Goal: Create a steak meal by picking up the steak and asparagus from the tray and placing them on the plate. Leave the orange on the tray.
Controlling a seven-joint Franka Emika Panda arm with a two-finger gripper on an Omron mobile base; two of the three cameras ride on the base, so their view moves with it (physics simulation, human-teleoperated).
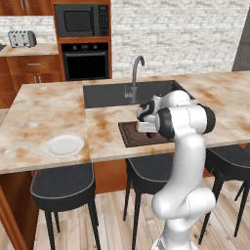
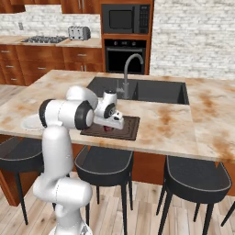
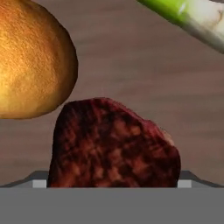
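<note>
We're right down on the tray (image 1: 128,138) with our claw (image 2: 110,127), and the steak (image 3: 111,146) sits dead ahead of the fingers, so close its lower edge is cut off by the bottom of the hand view. Whether the jaws are spread or already pinching the meat, we cannot tell; the fingertips are hidden from us. In the right base view a dark red speck shows just under the hand, so the steak looks to be on the tray surface, not lifted. Just beyond and to one side of the claw sits the orange (image 3: 33,59), near the steak but apart from it — we want to leave that one be, so the approach has to stay tight. Farther out on the other side the asparagus (image 3: 190,19) lies slanted across the wood. The plate (image 1: 64,145) waits well away on the counter (image 1: 49,105), on the near side of the sink (image 1: 114,93).
</note>
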